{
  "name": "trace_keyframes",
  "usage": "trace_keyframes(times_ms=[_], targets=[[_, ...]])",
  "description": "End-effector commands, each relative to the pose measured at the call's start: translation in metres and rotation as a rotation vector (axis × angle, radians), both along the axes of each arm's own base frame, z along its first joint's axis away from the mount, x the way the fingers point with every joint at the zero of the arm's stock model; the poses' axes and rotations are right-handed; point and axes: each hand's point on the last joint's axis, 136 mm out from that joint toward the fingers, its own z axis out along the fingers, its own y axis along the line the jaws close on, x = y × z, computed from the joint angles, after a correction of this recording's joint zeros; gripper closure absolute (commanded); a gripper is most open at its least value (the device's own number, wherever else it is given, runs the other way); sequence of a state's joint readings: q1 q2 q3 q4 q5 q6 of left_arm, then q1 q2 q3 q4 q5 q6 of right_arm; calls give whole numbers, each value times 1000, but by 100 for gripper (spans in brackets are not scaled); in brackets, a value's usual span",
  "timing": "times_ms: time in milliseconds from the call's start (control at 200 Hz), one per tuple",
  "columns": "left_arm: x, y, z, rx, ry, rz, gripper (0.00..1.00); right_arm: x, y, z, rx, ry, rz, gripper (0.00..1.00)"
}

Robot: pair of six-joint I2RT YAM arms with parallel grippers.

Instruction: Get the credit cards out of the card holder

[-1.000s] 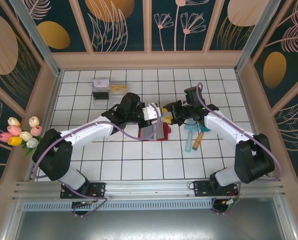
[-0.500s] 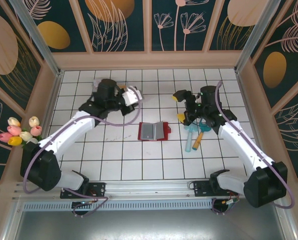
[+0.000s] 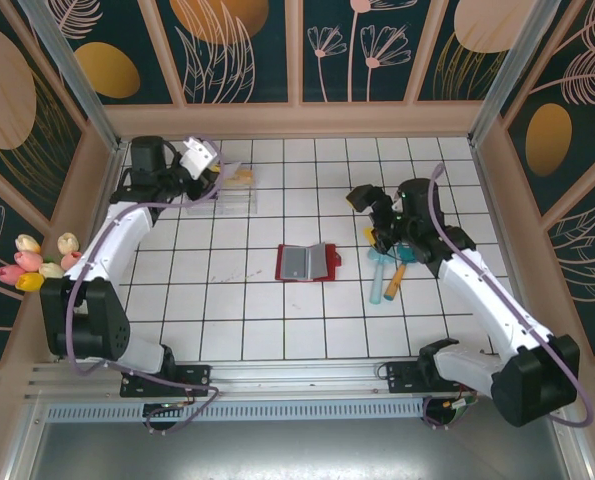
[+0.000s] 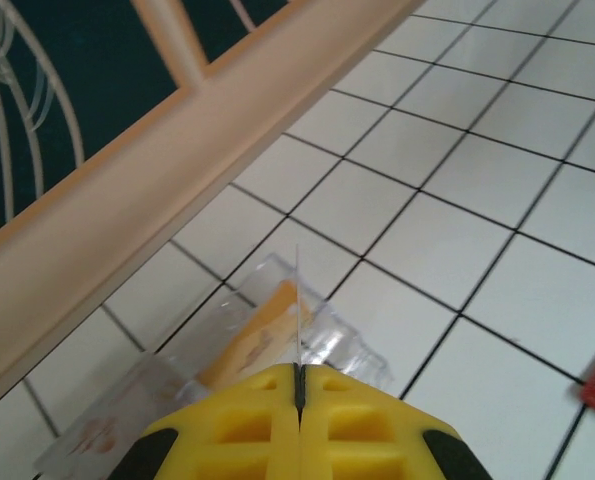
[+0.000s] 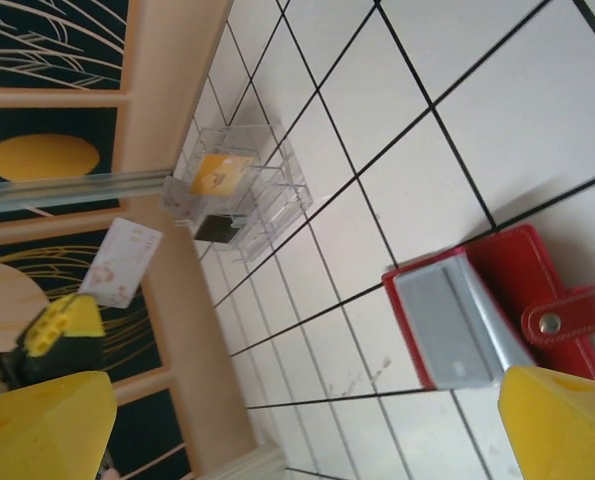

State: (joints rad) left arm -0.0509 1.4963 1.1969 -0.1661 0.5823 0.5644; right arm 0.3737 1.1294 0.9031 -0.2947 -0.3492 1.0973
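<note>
The white tiled table (image 3: 257, 320) sits inside a wooden frame (image 3: 297, 120) with dark flowered panels. The left arm (image 3: 114, 232) reaches toward the far left corner, and the right arm (image 3: 477, 290) bends in over the right half of the table. A clear plastic box (image 3: 222, 195) stands near the far left edge, with an orange card (image 4: 252, 340) lying in one of its compartments. The red wallet (image 3: 307, 263) lies open and flat near the middle of the table, well apart from both grippers. It shows a grey panel on its left half and a snap tab at its right edge. Just to its right lie some small teal and orange tools (image 3: 392, 280). The left gripper (image 4: 299, 388) has its yellow fingers pressed together on a thin white card (image 3: 199, 155), which it holds by one edge above the box. The right gripper (image 3: 368, 216) hangs over the tiles to the right of the wallet, its jaws spread wide with nothing between them.
</note>
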Motion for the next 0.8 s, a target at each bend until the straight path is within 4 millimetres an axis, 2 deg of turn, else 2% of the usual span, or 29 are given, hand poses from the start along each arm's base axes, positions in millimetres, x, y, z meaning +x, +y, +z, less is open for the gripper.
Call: trace_keyframes(times_ms=[0,135,295,345,360,385,525,796], targets=[[12,18,15,-46,-31,0,100,20,7,12,-82,-164,68,1],[22,41,8,-59,-11,-6,100,38,21,17,-111,-276,149,1],[32,55,-9,24,34,-72,100,54,32,23,-151,-319,215,1],[37,57,-4,57,15,-80,100,57,34,23,-162,-317,225,1],[42,58,-14,59,35,-79,100,58,34,24,-164,-318,227,1],[47,60,-16,67,37,-78,100,59,35,23,-171,-313,231,1],[64,61,-17,106,20,-125,100,66,36,24,-195,-295,243,1],[76,60,-41,144,81,-206,100,77,28,50,-199,-361,153,1]])
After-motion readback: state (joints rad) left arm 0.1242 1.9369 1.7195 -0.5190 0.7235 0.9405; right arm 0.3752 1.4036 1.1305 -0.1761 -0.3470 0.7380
